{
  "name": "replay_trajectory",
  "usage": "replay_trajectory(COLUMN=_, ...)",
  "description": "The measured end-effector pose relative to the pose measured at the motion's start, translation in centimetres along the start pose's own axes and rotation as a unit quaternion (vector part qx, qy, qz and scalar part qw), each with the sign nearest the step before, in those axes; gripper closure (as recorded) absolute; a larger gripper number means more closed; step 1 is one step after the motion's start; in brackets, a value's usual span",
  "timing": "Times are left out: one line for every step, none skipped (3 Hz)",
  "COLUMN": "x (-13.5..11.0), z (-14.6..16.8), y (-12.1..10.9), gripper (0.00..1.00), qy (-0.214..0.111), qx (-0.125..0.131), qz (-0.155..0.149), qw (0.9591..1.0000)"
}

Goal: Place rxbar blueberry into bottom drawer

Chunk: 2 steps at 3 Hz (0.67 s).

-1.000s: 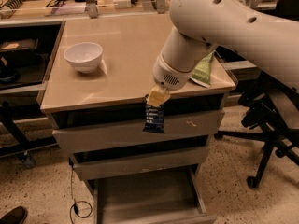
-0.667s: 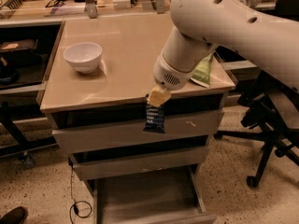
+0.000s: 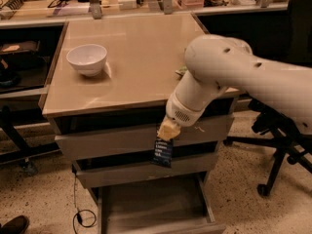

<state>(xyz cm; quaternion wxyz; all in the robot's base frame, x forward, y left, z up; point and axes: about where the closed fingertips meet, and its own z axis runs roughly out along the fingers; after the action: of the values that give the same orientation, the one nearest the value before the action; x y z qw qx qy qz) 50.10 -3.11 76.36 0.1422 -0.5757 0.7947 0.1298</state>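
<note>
The rxbar blueberry (image 3: 163,153), a small dark navy bar with pale print, hangs upright from my gripper (image 3: 167,130). The gripper is shut on the bar's top end and holds it in front of the cabinet's upper drawer fronts. The bottom drawer (image 3: 156,204) is pulled open below, a shallow grey tray with a bare flat floor. The bar hangs above the drawer's rear part, well clear of its floor. My white arm (image 3: 229,77) reaches in from the right over the cabinet's top corner.
A white bowl (image 3: 87,59) stands on the beige cabinet top (image 3: 131,57) at the left. A green bag (image 3: 180,71) peeks out behind my arm. A black office chair (image 3: 278,135) stands at the right. A cable (image 3: 80,213) lies on the floor at the left.
My gripper with the bar has come down lower in front of the drawer fronts. The view is unchanged and still shows the open bottom drawer.
</note>
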Motion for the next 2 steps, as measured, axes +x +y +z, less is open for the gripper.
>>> replay_trajectory(x=2.84, z=4.41, y=0.76, gripper=1.0, qy=-0.006, qx=-0.033, qz=0.037, qw=0.9987)
replay_trajectory(x=2.84, z=4.41, y=0.76, gripper=1.0, qy=-0.006, qx=-0.033, qz=0.037, qw=0.9987)
